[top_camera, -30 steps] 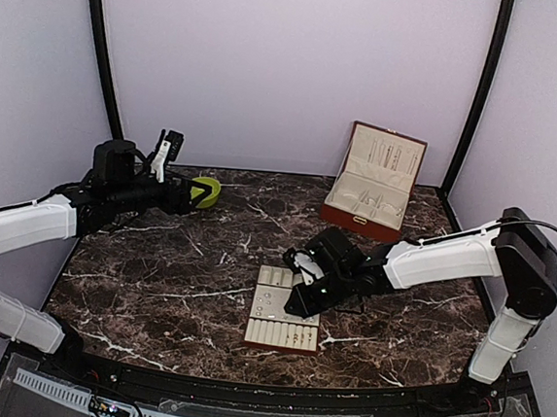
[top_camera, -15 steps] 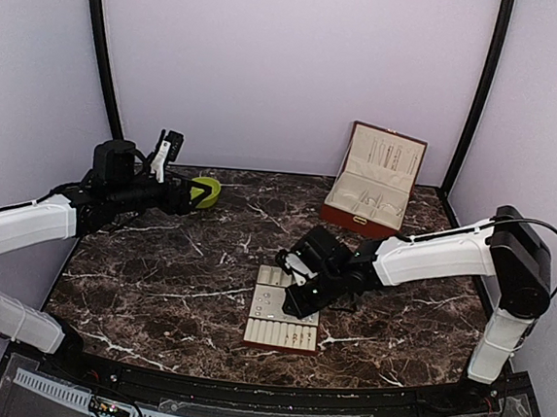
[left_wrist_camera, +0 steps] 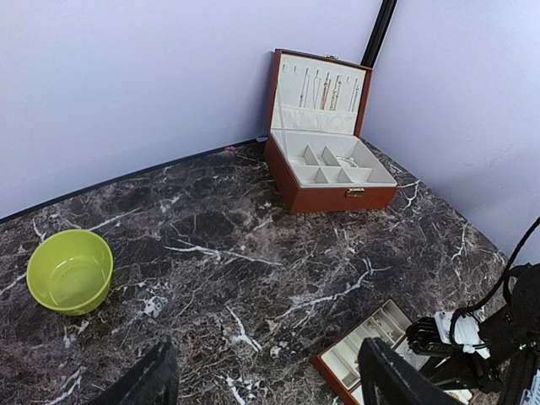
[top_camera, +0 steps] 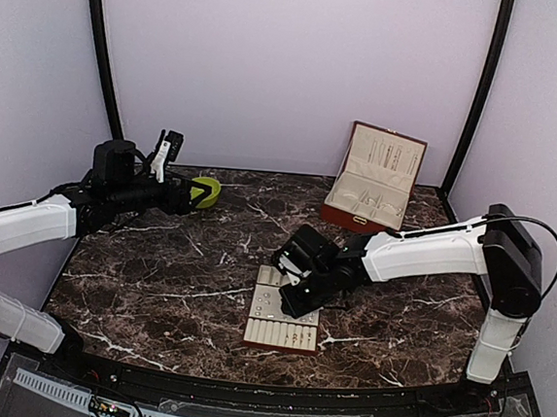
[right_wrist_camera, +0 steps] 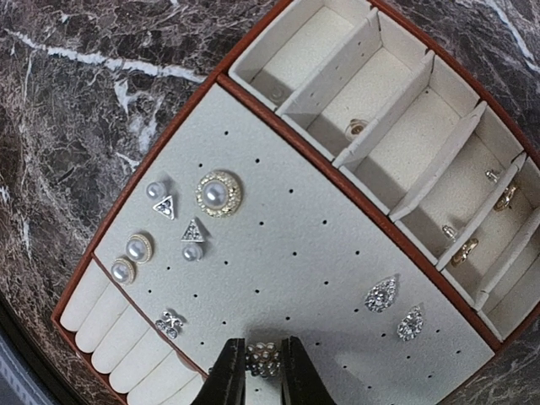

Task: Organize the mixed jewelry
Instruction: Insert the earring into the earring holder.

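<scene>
Your right gripper (right_wrist_camera: 262, 348) is down over the tray (right_wrist_camera: 295, 253), and its two fingers are pinched shut on a sparkly stud (right_wrist_camera: 263, 360). It sits low on the pegged board, close to the brown divider beside the ring rolls (right_wrist_camera: 110, 325). From above, that tray (top_camera: 270, 333) lies toward the near edge of the worktop (top_camera: 155, 286), a little right of the middle, with your right arm stretched across it. The mixed jewelry (right_wrist_camera: 219, 192) is spread over the tray. On the board, a round pearl earring lies next to two triangle studs (right_wrist_camera: 164, 205), with two smaller pearl studs (right_wrist_camera: 135, 247) nearer the rolls. A pair of teardrop crystals (right_wrist_camera: 381, 294) lies toward the compartments. In those slotted compartments you've got small gold rings (right_wrist_camera: 462, 250), one or two to a slot. Your left gripper (left_wrist_camera: 270, 380) is held up off the surface at the far left edge, its fingers spread wide with nothing between them. It's just beside the lime-green bowl (left_wrist_camera: 70, 272). Over in the far right corner the jewelry box (left_wrist_camera: 329, 164) stands with its lid up, and fine chains (left_wrist_camera: 325, 84) hang inside the lid.
</scene>
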You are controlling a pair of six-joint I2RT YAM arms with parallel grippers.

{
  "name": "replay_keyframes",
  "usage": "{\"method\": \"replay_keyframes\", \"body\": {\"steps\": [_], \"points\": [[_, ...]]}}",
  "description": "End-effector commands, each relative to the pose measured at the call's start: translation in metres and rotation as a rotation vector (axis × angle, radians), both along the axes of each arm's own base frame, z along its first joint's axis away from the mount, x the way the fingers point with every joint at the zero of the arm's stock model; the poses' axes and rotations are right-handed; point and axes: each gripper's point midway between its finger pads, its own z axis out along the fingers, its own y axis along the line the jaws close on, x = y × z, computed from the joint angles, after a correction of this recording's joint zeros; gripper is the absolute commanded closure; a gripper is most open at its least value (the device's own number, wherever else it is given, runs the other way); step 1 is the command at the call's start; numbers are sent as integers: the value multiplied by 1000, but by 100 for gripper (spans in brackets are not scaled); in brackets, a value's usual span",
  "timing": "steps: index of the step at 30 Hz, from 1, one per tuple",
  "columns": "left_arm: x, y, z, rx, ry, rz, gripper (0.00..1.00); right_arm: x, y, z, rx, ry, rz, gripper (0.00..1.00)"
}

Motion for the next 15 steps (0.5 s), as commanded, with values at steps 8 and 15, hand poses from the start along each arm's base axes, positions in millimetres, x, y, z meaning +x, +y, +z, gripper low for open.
{"method": "replay_keyframes", "body": {"steps": [8,15], "points": [[-4,5,11,-7,-34,11,24,-5,5,-8,-1,33,-26,73],[-4,5,12,-2,-39,14,24,5,4,6,19,-7,-66,62]]}}
